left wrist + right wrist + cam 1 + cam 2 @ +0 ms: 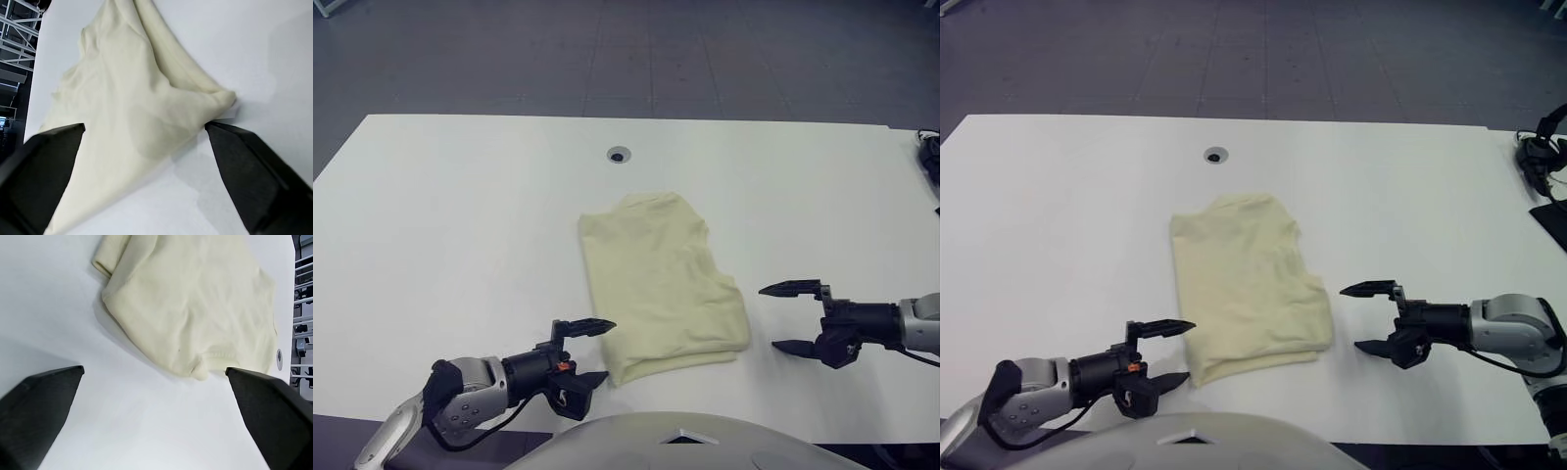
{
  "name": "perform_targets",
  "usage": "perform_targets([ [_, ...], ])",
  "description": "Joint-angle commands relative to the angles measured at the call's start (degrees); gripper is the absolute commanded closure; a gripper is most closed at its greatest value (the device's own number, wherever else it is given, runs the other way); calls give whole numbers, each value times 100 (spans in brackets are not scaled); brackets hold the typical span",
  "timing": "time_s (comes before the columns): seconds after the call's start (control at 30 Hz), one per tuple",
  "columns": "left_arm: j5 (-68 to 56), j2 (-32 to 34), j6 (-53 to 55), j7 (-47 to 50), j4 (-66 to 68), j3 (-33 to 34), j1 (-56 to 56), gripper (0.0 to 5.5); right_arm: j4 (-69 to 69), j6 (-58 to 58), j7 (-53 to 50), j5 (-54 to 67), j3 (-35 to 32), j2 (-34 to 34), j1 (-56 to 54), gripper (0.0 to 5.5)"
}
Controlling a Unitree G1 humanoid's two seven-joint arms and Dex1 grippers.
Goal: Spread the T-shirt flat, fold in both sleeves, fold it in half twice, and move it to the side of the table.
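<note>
Grey tiled floor (607, 49) in the back, and a big white bench (431, 245) takes up most of the shot. It has a small round hole (620, 155) toward the far side, and some black cables (1538, 157) sit at its right edge.

The pale yellow T-shirt (661, 289) lies roughly mid-bench, a bit toward the near edge. It's folded into a chunky rectangle with layers stacked along the near side, not perfectly square, and the far end is a little rumpled.

The left end effector (607, 349) sits low at the shirt's near-left corner with its 2 fingers spread wide. From the left wrist view that folded corner pokes into the gap between them. I can't tell if either finger actually touches the cloth.

The right end effector (768, 317) is over on the other side, just beside the shirt's near-right corner. Its 2 fingers are spread apart too, with a strip of bare bench between them and the fabric. Neither one is holding anything.
</note>
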Motion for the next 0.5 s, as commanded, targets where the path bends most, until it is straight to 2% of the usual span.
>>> perform_targets([
  [0.03,305,5,33,7,261,-219,-62,166,6,-66,48,-355,593,71,-22,39],
  [0.5,269,158,58,-24,287,-480,-30,393,156,-268,-173,-564,1635,202,-622,259],
])
